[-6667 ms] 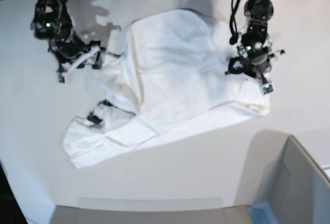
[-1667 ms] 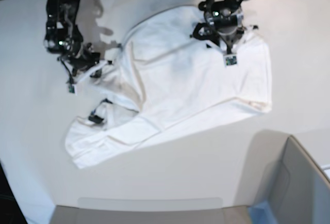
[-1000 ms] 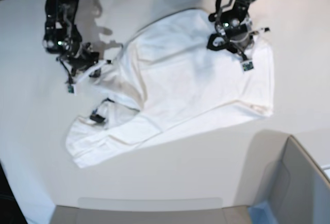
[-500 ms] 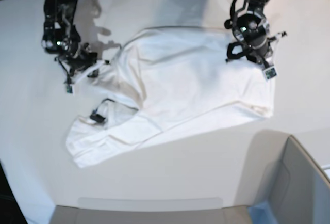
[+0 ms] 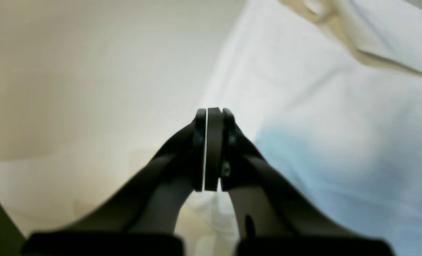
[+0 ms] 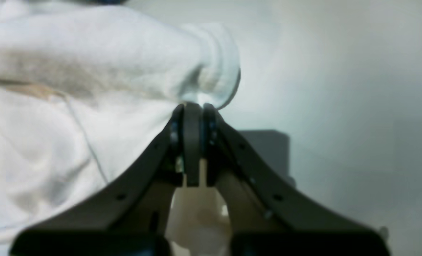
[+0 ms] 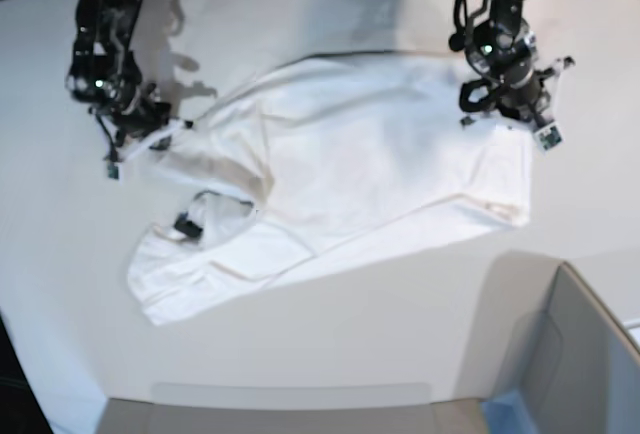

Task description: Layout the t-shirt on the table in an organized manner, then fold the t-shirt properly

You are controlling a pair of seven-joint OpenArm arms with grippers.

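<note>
I see the white cloth t-shirt (image 7: 340, 174) spread crumpled and skewed across the large smooth white table (image 7: 330, 344), plain side up, one folded section trailing toward my far right, a small black tag (image 7: 184, 224) showing there.

You had bright, even light on the table (image 7: 330, 344). Both wrist views were soft. Arm shadows fell up-table.

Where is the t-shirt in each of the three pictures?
Base: the t-shirt sprawls across the middle of the table.
Left wrist: it fills the right side.
Right wrist: it fills the left, bunched at the top.
Shared landmark: the white table.
</note>
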